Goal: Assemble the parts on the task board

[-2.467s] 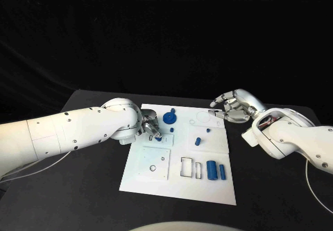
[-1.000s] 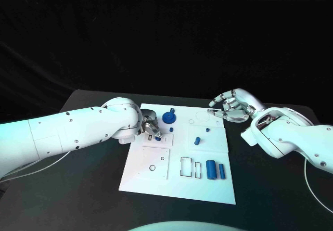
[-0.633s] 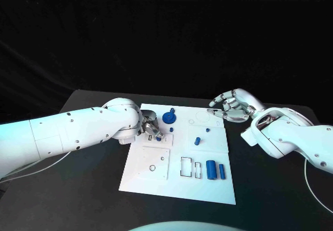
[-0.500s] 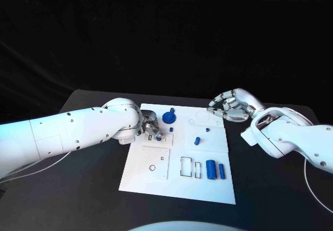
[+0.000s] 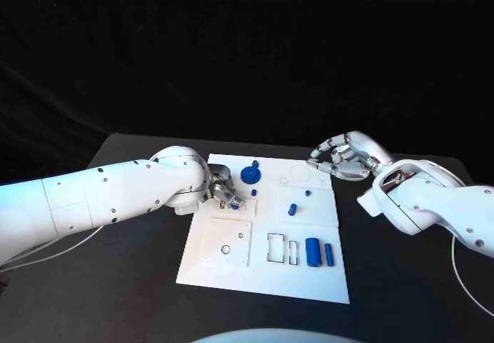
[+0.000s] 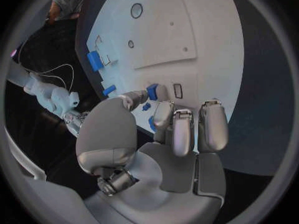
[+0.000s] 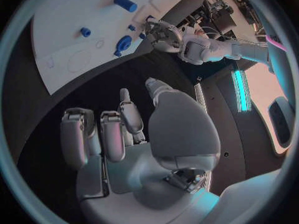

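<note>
The white task board (image 5: 232, 246) lies in the middle of the black table. My left hand (image 5: 223, 191) rests over the board's left edge, its fingertips down by a small rectangular slot. It pinches a small blue part (image 6: 152, 91) between thumb and a finger. My right hand (image 5: 340, 158) hovers above the board's far right corner with its fingers curled in and nothing in them (image 7: 118, 129). On the board stand a blue gear (image 5: 250, 174), two small blue pegs (image 5: 254, 191) (image 5: 308, 192), a short blue cylinder (image 5: 293, 209) and two longer blue cylinders (image 5: 312, 251) (image 5: 328, 252).
A square inset plate (image 5: 228, 241) with a small ring lies on the board's near left. Rectangular slots (image 5: 278, 246) sit beside the long cylinders. Bare black table (image 5: 412, 286) surrounds the board on all sides.
My right hand's fingers have stayed curled inward. My left hand has stayed nearly still over the slot with the small blue part.
</note>
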Controlling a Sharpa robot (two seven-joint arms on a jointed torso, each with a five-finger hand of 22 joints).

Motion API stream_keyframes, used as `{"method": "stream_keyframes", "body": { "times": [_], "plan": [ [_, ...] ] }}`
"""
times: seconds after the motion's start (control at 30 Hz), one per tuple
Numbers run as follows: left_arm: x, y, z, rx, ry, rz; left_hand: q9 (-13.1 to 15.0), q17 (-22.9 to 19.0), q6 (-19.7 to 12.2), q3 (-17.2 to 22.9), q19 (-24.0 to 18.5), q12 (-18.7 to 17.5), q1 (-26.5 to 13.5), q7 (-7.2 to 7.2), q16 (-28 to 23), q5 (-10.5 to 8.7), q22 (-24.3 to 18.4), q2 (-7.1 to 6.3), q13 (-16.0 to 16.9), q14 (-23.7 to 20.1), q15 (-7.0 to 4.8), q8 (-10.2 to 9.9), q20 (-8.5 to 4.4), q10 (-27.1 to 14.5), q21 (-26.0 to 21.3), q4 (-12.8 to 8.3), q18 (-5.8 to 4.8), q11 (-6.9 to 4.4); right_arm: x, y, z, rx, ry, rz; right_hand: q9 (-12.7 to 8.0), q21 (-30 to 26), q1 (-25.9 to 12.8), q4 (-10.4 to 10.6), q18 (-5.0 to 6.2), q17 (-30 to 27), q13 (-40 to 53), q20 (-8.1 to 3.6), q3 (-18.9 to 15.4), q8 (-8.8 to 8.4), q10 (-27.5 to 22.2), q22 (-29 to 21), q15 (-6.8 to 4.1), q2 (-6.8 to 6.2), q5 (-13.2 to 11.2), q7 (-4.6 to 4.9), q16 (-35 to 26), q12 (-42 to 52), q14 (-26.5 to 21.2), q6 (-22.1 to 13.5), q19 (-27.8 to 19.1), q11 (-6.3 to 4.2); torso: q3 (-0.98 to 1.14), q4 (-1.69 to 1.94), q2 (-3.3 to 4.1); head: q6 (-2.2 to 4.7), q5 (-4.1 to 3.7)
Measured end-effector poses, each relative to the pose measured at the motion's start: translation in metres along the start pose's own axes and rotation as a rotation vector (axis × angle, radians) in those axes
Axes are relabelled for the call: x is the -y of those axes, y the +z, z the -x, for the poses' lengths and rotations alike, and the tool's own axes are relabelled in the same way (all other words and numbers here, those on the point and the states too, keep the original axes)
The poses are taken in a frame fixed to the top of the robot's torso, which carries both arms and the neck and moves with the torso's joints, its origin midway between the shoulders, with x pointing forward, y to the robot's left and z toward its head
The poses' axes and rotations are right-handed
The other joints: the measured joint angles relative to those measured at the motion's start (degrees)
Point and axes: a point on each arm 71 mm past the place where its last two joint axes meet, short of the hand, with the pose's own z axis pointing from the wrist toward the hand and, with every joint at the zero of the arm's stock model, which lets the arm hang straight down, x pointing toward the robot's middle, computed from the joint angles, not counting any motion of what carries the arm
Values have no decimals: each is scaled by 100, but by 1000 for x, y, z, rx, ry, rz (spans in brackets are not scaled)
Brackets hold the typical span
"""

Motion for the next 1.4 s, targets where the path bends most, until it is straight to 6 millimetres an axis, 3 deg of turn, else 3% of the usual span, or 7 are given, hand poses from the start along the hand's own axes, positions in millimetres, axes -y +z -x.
{"method": "stream_keyframes", "body": {
  "times": [0.27,0.5,0.67,0.8,0.97,1.13,1.4],
  "plan": [
    [0,-4,2,5,-3,-7,10,0,0,-134,0,-23,0,0,0,0,-4,0,-41,0,0,-46,0,0,0,104,0,0,2,0,1,8,0,-4,6,-40,-159,4,0,0,-28,0,-120,23,-2,0,-22,14,37,0,-13,-14,22,0,0,-2,-4,3,0,39,-74],
    [2,-9,9,24,-6,-19,31,0,-2,-474,0,-41,-105,42,0,-5,-17,0,-64,0,0,-75,0,-25,0,186,0,21,4,0,3,18,0,-11,6,-105,-323,-6,0,-1,-113,0,-274,23,-84,-1,-22,21,68,-1,-34,-105,22,-41,0,0,-3,2,-3,53,-75],
    [1,-15,17,43,-12,-23,48,-1,-2,-799,-1,-67,-173,42,0,-252,-20,-23,-78,0,1,-124,0,-25,0,198,-1,21,5,0,4,22,1,-14,6,-105,-322,17,0,-1,-118,0,-298,23,-84,0,-22,21,68,0,-57,-105,22,-41,0,0,3,1,-4,57,-59],
    [-4,-20,27,61,-19,-17,48,-1,-2,-891,-1,-131,-196,42,0,-311,-56,0,-133,0,1,-156,0,-47,0,198,0,44,6,0,3,24,1,-16,5,-105,-322,17,0,-1,-119,0,-298,23,-83,4,-22,21,68,0,-59,-105,22,-41,0,0,4,1,-4,65,-51],
    [-18,-26,48,98,-31,13,49,-1,-136,-973,-136,-488,51,142,-74,-313,-288,88,-523,0,1,-299,48,-293,-113,185,0,97,7,0,4,25,2,-18,4,-105,-322,2,0,-1,-119,1,-314,45,-83,4,-22,21,68,0,-66,-105,22,-41,0,0,7,4,-4,69,-43],
    [-30,-31,73,138,-60,46,-169,-1,-558,-1203,-403,-1186,275,370,-160,-280,-717,90,-1300,-10,197,-772,174,-783,-338,190,0,326,7,0,4,27,2,-19,4,-105,-322,2,0,-1,-118,0,-314,45,-83,3,-22,21,68,0,-66,-105,22,-41,0,0,4,3,0,85,-24],
    [-37,-25,87,158,-85,72,-215,-1,-566,-1286,-413,-1244,305,379,-160,-280,-720,108,-1373,-10,197,-830,184,-835,-338,198,1,337,7,0,4,27,2,-20,4,-105,-322,-15,0,-2,-118,1,-329,45,-83,2,-21,21,126,-21,-66,-105,21,-61,0,0,-2,-10,15,88,-35]
  ]
}}
